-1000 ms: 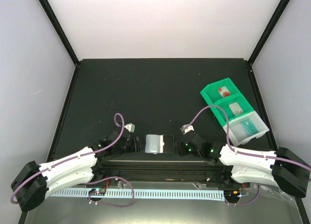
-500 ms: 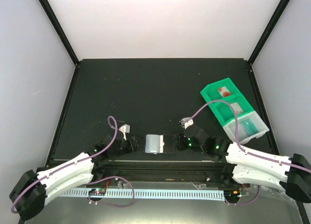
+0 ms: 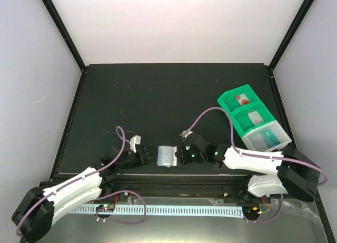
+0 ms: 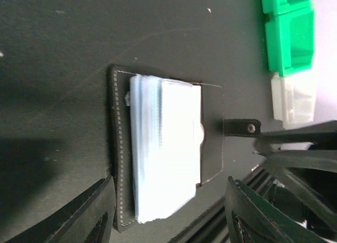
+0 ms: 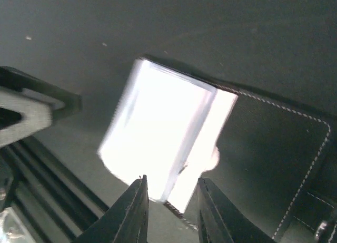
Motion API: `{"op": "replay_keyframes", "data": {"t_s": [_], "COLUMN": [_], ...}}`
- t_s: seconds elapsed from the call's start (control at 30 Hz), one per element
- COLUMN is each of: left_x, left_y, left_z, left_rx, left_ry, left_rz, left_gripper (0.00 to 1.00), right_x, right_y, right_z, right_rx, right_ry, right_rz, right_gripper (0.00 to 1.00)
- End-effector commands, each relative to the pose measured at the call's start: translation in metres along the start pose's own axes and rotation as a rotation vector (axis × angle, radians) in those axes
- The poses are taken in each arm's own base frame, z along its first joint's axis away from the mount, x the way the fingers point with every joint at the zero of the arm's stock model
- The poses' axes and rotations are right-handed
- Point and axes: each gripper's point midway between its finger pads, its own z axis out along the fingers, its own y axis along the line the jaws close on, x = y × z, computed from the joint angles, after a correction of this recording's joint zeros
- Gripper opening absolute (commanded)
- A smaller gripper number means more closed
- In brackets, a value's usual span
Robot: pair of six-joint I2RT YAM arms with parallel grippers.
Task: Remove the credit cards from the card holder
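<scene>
My left pincer (image 4: 168, 215) hangs low over the worktop (image 3: 158, 95) at its near edge, its two fingers spread wide with nothing between them. Just ahead of it lies the card holder (image 4: 213, 122), flat and open on the worktop. A thick stack of pale lining (image 4: 166, 148) lies on its black leather, and its snap tab (image 4: 241, 128) sticks out on the right side.

My right pincer (image 5: 169, 203) reaches in from the other side, so the card holder sits between my two pincers. Its fingers stand narrow, with the near edge of the pale lining in the gap between them. I cannot tell whether they pinch that edge or only straddle it. The lining is washed out by glare in that wrist view, so I cannot tell whether any card is in it.

Farther off to the right, well apart from the card holder, stands the tray (image 3: 229, 101). It has two green compartments and a whitish one nearest me. The credit cards (image 3: 255, 116) lie there, one to a compartment: a teal one in the whitish compartment, a pale one in the middle, and a pale one with a red mark in the farthest.
</scene>
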Motion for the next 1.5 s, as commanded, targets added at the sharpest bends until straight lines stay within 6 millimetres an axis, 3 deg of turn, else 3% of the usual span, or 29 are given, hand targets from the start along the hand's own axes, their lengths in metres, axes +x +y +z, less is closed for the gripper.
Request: {"op": "replay_keyframes", "data": {"t_s": [0.0, 0.1, 0.23, 0.43, 0.6, 0.77, 0.93, 1.2, 1.47], "left_x": [-0.001, 0.0, -0.004, -0.001, -0.001, 0.002, 0.007, 0.012, 0.014], "left_y": [-0.029, -0.032, -0.016, 0.0, 0.008, 0.004, -0.021, -0.072, -0.086], "left_z": [0.001, 0.003, 0.007, 0.012, 0.02, 0.031, 0.038, 0.039, 0.037], "left_rx": [0.117, 0.111, 0.015, -0.067, -0.092, -0.084, 0.054, 0.263, 0.34], "left_ry": [0.035, 0.055, 0.048, 0.071, 0.079, 0.135, 0.183, 0.238, 0.242], "left_rz": [0.059, 0.074, 0.069, 0.074, 0.069, 0.077, 0.057, 0.124, 0.142], "left_gripper": [0.59, 0.59, 0.57, 0.45, 0.46, 0.47, 0.48, 0.5, 0.5], "right_x": [0.007, 0.017, 0.028, 0.047, 0.056, 0.05, 0.042, 0.047, 0.044], "right_y": [-0.014, -0.03, -0.05, -0.08, -0.088, -0.087, -0.082, -0.084, -0.083], "right_z": [0.013, 0.021, 0.026, 0.027, 0.029, 0.022, 0.017, 0.022, 0.02], "right_rx": [0.052, 0.098, 0.163, 0.237, 0.24, 0.24, 0.229, 0.222, 0.226], "right_ry": [0.008, 0.022, 0.029, 0.023, 0.038, -0.001, -0.027, -0.015, -0.021], "right_rz": [-0.019, -0.025, -0.025, -0.004, 0.009, 0.008, -0.004, -0.002, 0.015], "right_gripper": [0.27, 0.27, 0.26, 0.25, 0.25, 0.23, 0.23, 0.23, 0.23]}}
